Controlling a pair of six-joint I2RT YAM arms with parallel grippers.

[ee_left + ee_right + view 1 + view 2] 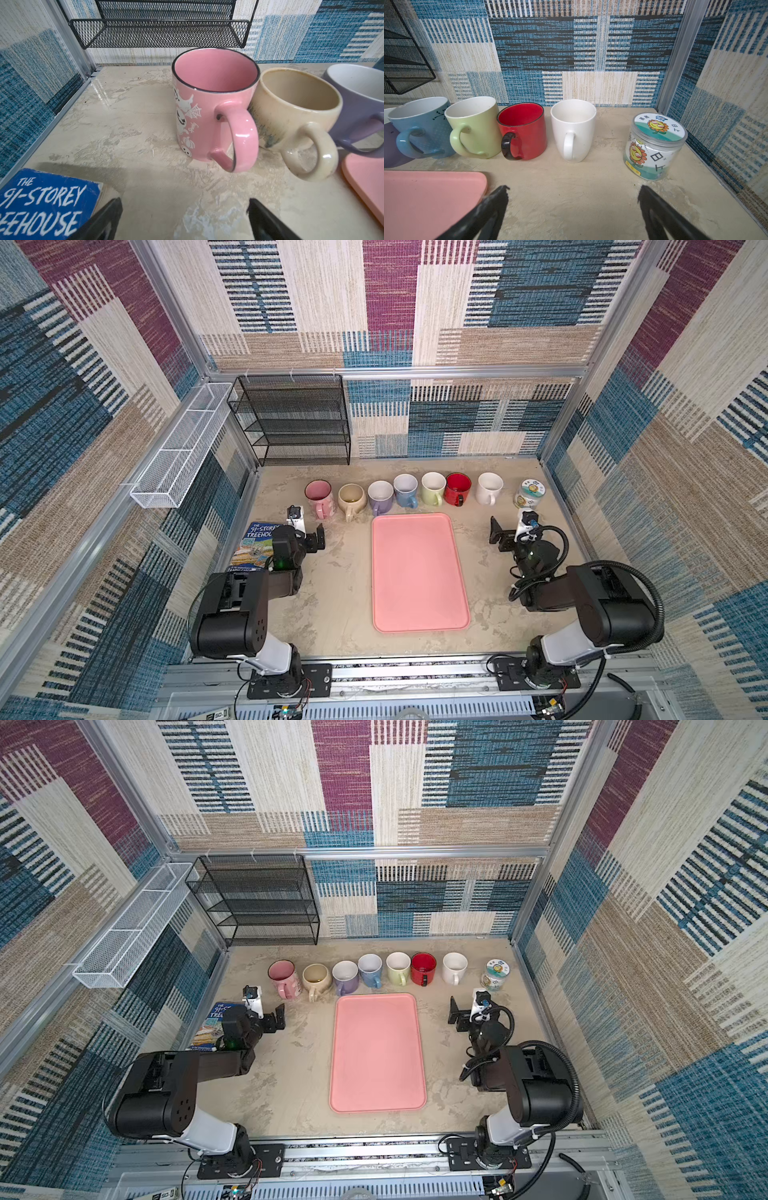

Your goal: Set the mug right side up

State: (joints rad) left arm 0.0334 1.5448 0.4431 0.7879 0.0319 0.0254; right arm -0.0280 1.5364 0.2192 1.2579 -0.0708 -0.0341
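With the left gripper [185, 200] and right gripper [574, 187] spread open and empty, the upright pink ghost-printed ceramic mug [199, 124] could be toppled against the cream glazed mug [286, 116] just beside it if nudged.

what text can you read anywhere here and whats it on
"THE 91-STOREY TREEHOUSE": book cover, the last word partly cut off in each view.
"Spooky", roughly: pink mug, small print among ghost drawings.
"日": jar label and lid; its other characters are too small to read.

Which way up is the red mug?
Upright. The red mug rests on its base with its open red inside facing up.
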